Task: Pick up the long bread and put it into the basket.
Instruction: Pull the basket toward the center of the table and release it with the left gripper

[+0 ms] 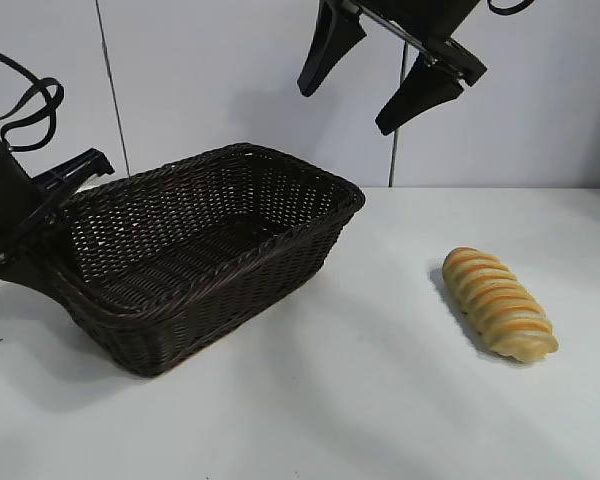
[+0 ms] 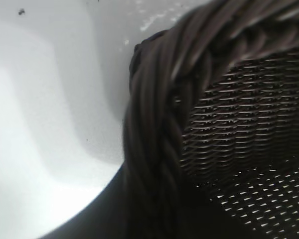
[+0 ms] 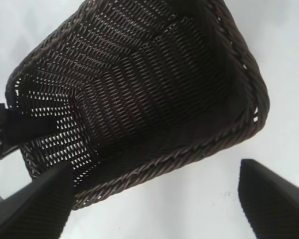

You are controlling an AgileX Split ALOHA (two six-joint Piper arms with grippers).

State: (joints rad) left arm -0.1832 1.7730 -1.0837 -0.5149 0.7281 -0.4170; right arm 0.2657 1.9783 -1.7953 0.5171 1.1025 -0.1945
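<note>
The long bread (image 1: pixel 498 303), golden with orange-brown stripes, lies on the white table at the right, well clear of the basket. The dark wicker basket (image 1: pixel 280 165) stands left of centre with nothing in it. At the basket's left end my left gripper (image 1: pixel 60 200) is closed over the braided rim (image 2: pixel 154 129), which fills the left wrist view. My right gripper (image 1: pixel 347 108) hangs open high above the basket's right end; in its wrist view its fingers (image 3: pixel 35 204) stand wide apart with nothing between them. The bread is out of both wrist views.
A white wall with vertical seams stands behind the table. Bare white tabletop (image 1: pixel 380 400) lies between the basket and the bread and along the front. The left gripper's black body (image 3: pixel 10 129) shows at the basket's end in the right wrist view.
</note>
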